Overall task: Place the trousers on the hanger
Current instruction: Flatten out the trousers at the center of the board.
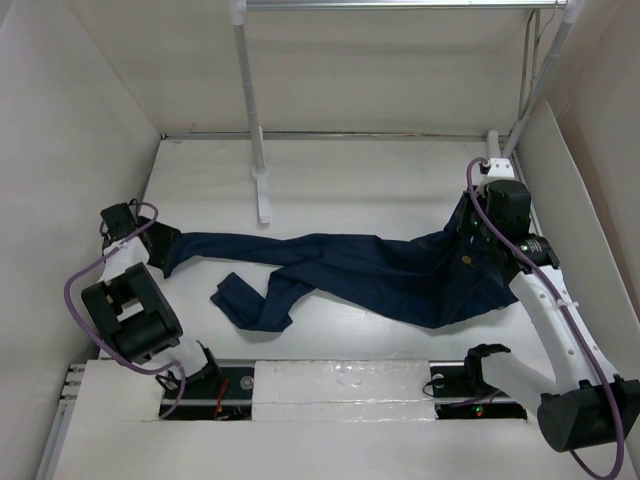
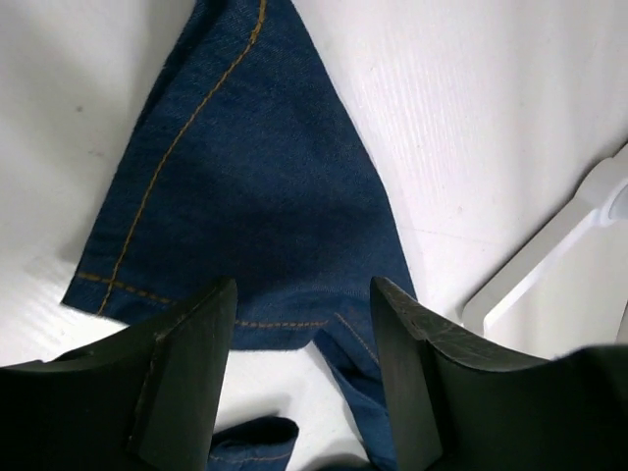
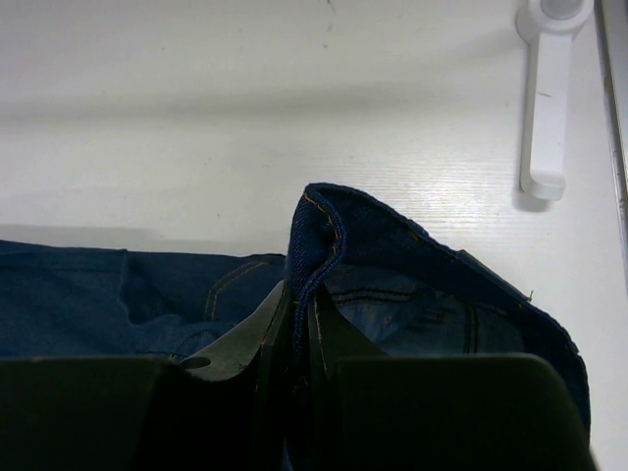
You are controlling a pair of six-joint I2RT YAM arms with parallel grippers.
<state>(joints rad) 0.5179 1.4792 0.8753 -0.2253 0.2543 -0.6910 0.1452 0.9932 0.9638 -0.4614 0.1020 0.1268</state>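
The trousers are dark navy jeans lying flat across the table, waist at the right and legs running left. One leg folds back on itself near the front. My left gripper is open over the far leg's cuff. In the left wrist view its fingers straddle the hem without closing on it. My right gripper is shut on the waistband, which stands pinched up between the fingers in the right wrist view. I cannot make out the hanger in any view.
A white rack stands at the back: a left pole with its foot, a slanted right pole and a top rail. The feet also show in the wrist views. White walls enclose the table.
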